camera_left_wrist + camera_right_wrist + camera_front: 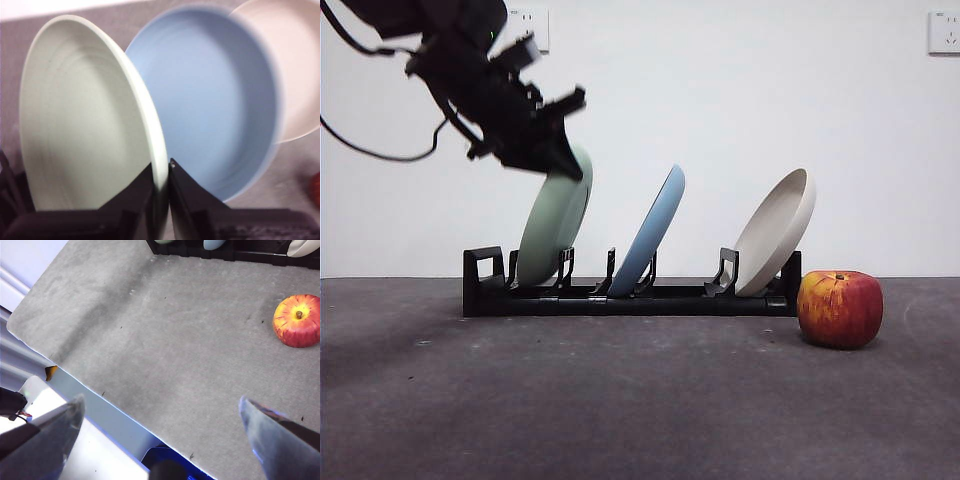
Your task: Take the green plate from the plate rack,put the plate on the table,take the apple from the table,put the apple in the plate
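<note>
up at the rack (620, 295), left claw (161, 182) pinches the green plate's (85, 125) top rim; right claw (160, 430) waits open.

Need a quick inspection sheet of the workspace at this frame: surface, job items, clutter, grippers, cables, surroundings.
Surface: table, dark grey, mottled; a few small specks.
Job's things: green plate leans in the plate rack, end slot away from the apple; apple rests on the table beside the rack's other end.
Clutter: light blue plate and beige plate also lean in the rack.
Grippers: left gripper jaws straddle the green plate's rim, closed on it; right gripper open, above the table's edge, away from the apple.
Cables: black cables loop off the left arm.
Surroundings: white wall, two wall sockets.
</note>
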{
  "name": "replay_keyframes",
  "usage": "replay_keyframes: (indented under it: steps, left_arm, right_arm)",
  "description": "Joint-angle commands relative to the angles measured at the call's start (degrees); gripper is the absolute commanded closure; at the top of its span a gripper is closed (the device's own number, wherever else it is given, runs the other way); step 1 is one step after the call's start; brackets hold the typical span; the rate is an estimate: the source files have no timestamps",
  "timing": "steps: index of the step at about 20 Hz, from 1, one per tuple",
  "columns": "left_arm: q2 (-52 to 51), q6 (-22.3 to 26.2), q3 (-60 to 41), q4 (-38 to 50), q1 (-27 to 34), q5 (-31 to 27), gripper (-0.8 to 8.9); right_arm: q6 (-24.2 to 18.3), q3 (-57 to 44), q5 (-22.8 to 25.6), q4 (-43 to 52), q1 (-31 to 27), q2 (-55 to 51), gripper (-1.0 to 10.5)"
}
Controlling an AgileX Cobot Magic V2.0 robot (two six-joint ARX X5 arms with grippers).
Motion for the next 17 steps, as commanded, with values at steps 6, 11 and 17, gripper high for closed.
replay_keyframes:
  steps: [6,11,17]
  left_arm:
    - [-11.8,1.1,-0.2,-5.7,-0.8,1.4,8.22]
    - [-24.0,14.2,-0.2,-22.8,-6.7,-4.4,8.21]
    - [-28.7,22.1,-0.3,-41.2,-22.3,-24.5,8.19]
  right_arm:
    - [0.2,0.1,-0.1,0.2,0.1,0.0,2.6]
    - [0.2,0.1,-0.1,0.3,0.1,0.0,2.6]
    - [0.2,0.1,-0.1,0.3,0.1,0.0,2.6]
